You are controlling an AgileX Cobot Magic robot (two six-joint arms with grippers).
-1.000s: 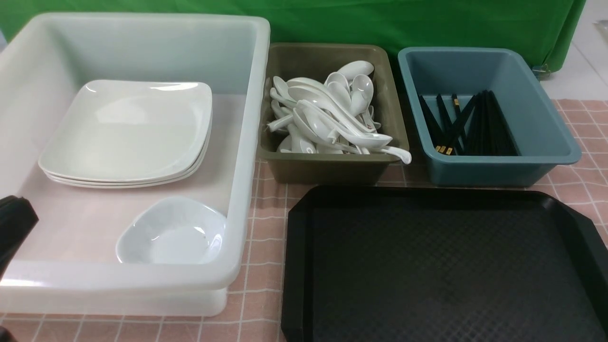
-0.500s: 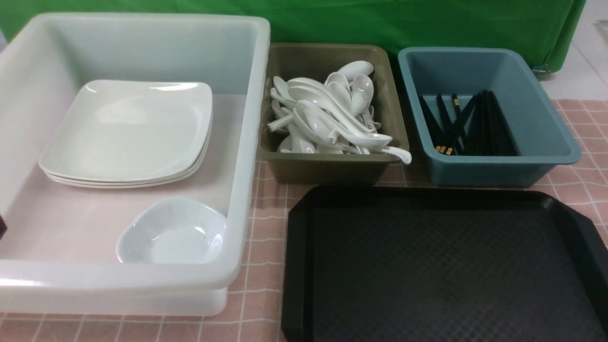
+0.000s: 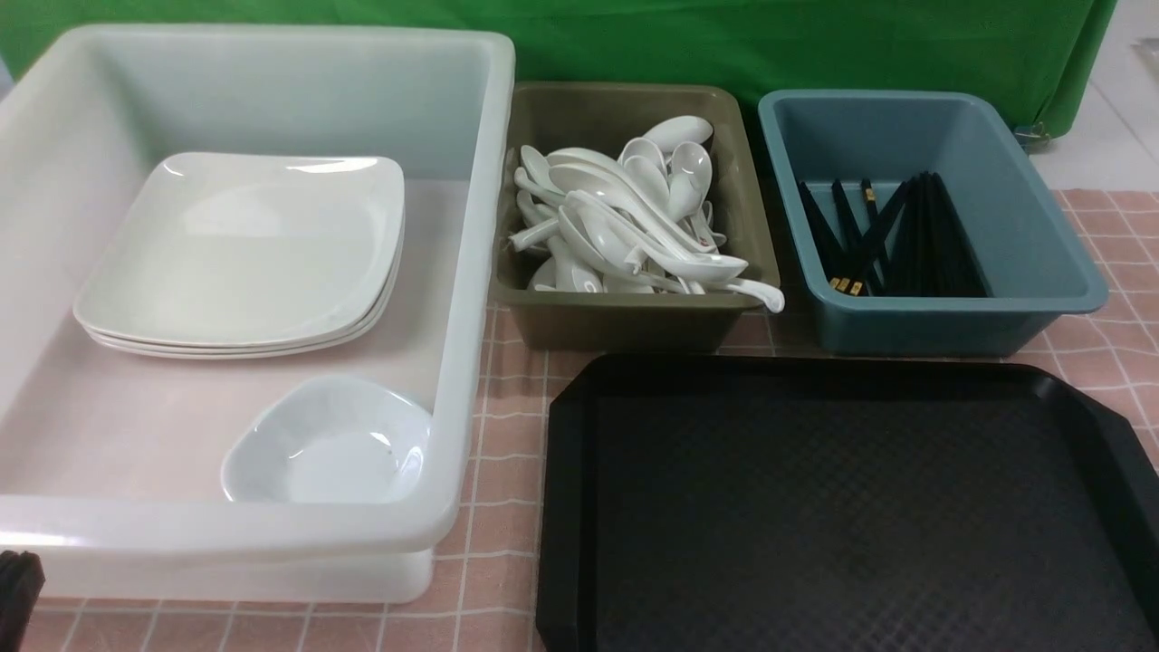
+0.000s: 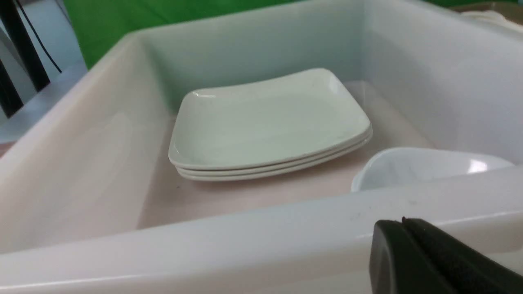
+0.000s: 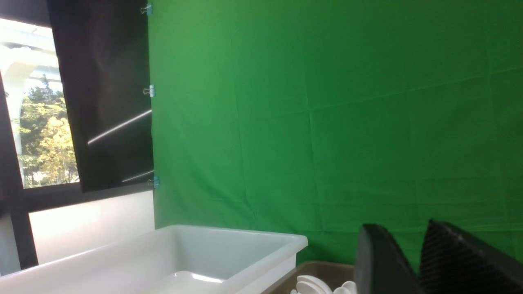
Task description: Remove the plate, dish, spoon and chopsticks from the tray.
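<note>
The black tray (image 3: pixel 851 507) lies at front right with nothing on it. The plate (image 3: pixel 244 244) tops a stack of three in the white bin, also shown in the left wrist view (image 4: pixel 265 118). The dish (image 3: pixel 330 444) sits in that bin's near right corner (image 4: pixel 425 167). Several spoons (image 3: pixel 625 217) fill the olive bin. Black chopsticks (image 3: pixel 892 240) lie in the blue bin. My left gripper (image 4: pixel 402 222) is shut and empty, just outside the bin's near wall, at the front view's bottom left corner (image 3: pixel 14 580). My right gripper (image 5: pixel 402 228) is open, empty, raised, facing the green curtain.
The white bin (image 3: pixel 480 226) stands at left, the olive bin (image 3: pixel 625 326) in the middle and the blue bin (image 3: pixel 951 326) at right behind the tray. A pink checked cloth (image 3: pixel 507 435) covers the table. A green curtain (image 3: pixel 724 45) hangs behind.
My left gripper has drawn back along the left edge, from beside the white bin down to the bottom left corner. Nothing else has moved.
</note>
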